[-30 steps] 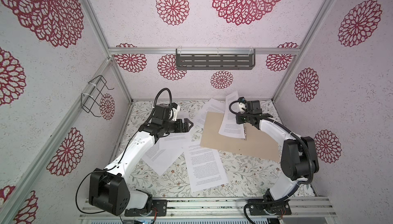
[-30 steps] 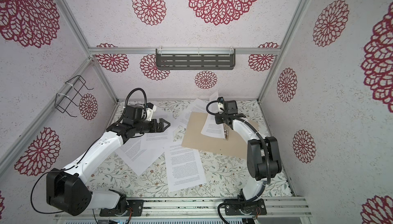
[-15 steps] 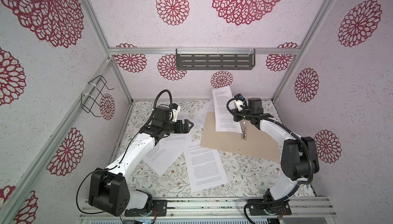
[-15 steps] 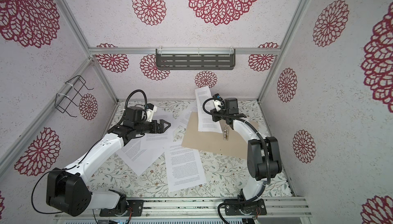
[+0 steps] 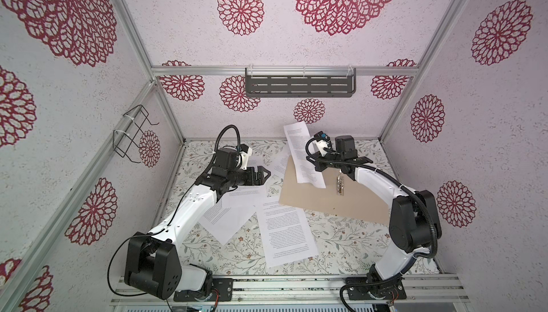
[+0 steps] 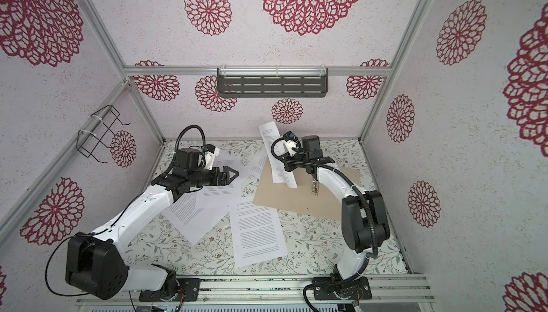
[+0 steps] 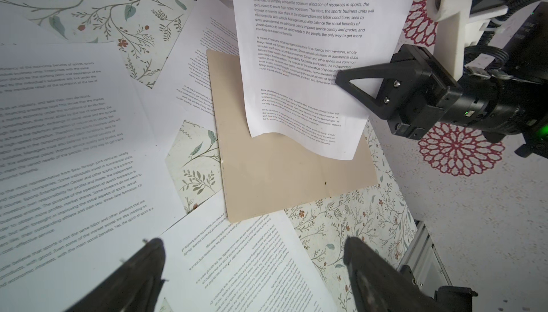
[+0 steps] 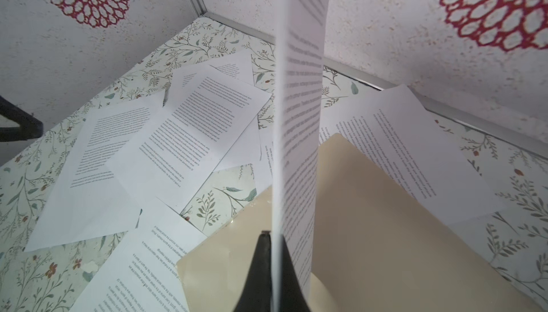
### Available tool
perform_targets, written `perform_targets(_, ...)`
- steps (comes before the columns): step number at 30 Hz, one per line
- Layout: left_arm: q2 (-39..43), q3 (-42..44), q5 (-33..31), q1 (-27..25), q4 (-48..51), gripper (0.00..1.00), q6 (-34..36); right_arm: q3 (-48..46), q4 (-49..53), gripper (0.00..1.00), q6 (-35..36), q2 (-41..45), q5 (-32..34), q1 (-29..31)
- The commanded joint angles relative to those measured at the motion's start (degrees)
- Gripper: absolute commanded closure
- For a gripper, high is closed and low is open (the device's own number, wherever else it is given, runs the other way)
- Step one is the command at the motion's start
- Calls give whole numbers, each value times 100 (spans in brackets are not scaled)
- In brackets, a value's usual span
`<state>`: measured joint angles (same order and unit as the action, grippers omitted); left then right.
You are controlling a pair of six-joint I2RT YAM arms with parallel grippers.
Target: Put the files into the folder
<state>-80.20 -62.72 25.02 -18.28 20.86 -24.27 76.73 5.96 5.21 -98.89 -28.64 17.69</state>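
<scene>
Arms (image 5: 189,209) extended toward back edge of table (image 5: 341,236); right gripper (image 5: 316,166) clamps sheet (image 5: 297,144) upright, long axis near vertical, over folder (image 5: 311,203); left gripper (image 5: 266,174) agape.

The tan folder (image 5: 326,203) lies open and flat, right of centre. One printed white sheet (image 5: 299,150) hangs raised over its far-left part. The other sheets (image 5: 286,233) lie scattered left and near.

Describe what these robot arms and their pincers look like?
The left arm and right arm have white shells with chunky black joints and looping black cables. The left pincer and right pincer are black, with hollow triangular fingers.
</scene>
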Motion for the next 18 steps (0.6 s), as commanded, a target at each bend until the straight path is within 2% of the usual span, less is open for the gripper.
perform_targets(1, -65, -56, 95, 0, -140, 3, 4, 328, 225, 100, -193, 63, -144, -42)
perform_targets(7, -57, -56, 101, 0, -136, 3, -13, 514, 416, 100, -352, -18, -278, 43)
perform_targets(12, -74, -56, 126, 0, -148, 3, -45, 585, 641, 100, -133, 109, 906, 117)
perform_targets(18, -105, -56, 126, 1, -149, 3, -83, 774, 1013, 100, 271, 147, 1572, 289)
